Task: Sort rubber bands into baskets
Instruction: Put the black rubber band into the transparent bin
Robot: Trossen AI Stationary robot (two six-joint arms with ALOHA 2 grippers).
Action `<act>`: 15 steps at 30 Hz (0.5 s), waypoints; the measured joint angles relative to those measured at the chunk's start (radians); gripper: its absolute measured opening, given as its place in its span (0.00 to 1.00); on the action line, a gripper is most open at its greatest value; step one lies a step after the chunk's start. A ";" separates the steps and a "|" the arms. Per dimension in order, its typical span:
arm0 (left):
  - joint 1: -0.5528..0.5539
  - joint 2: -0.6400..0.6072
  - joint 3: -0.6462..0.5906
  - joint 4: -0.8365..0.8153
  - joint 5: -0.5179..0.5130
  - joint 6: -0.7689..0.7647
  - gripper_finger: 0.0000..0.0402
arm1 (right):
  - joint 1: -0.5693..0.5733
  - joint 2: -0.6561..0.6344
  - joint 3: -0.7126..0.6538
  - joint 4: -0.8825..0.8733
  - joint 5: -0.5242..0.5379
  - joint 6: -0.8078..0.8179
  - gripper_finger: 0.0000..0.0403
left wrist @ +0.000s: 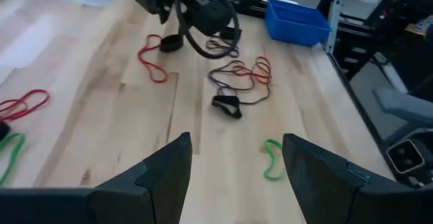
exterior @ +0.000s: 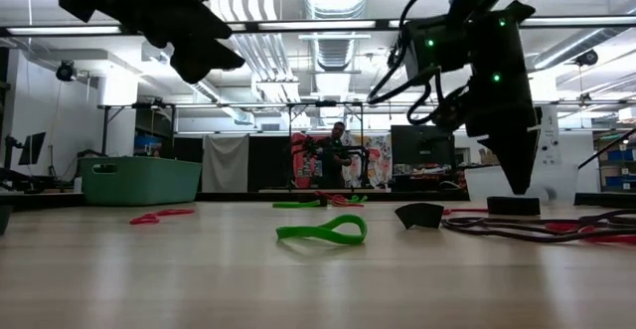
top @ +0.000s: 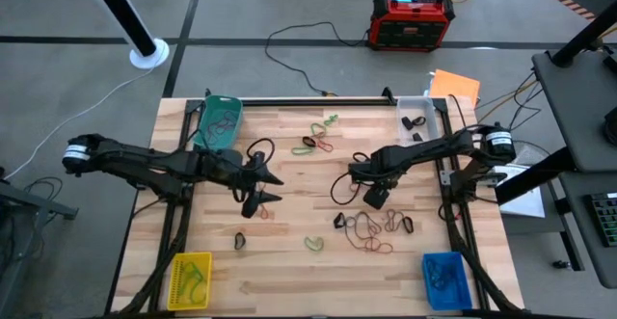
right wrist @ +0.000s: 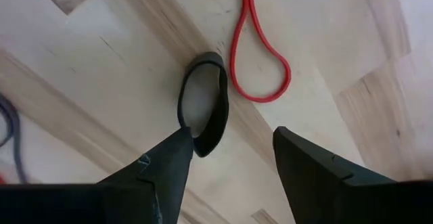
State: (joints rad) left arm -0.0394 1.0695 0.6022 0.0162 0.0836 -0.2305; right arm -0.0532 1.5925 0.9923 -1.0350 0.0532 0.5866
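Note:
Rubber bands lie loose on the wooden table: a tangled pile (top: 371, 227), a red and green group (top: 318, 141), and a single green loop (top: 313, 244). My right gripper (right wrist: 230, 149) is open and points down over a small black band (right wrist: 203, 105) that lies flat beside a red loop (right wrist: 260, 61). Its fingers (exterior: 517, 170) end just above the table. My left gripper (left wrist: 237, 163) is open and held above the table's middle left (top: 268, 189), with nothing between its fingers. The baskets stand at the corners: teal (top: 217, 121), clear (top: 419, 117), yellow (top: 190, 279), blue (top: 445, 279).
Another black band (left wrist: 226, 105) and a green loop (left wrist: 272, 160) lie between the two grippers. A red-and-black box (top: 412, 20) and cables sit on the floor beyond the far edge. Bare wood shows along the near edge between the yellow and blue baskets.

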 joint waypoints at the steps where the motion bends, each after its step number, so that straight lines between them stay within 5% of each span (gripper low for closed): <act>1: -0.002 0.000 0.000 0.000 -0.013 -0.004 0.54 | 0.000 0.005 -0.003 0.004 0.000 -0.005 0.50; 15: -0.002 0.002 0.000 -0.001 -0.025 -0.026 0.54 | 0.000 0.035 -0.033 0.111 -0.001 -0.042 0.44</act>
State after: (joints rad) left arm -0.0414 1.0714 0.6018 0.0155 0.0586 -0.2568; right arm -0.0532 1.6280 0.9588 -0.9242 0.0525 0.5443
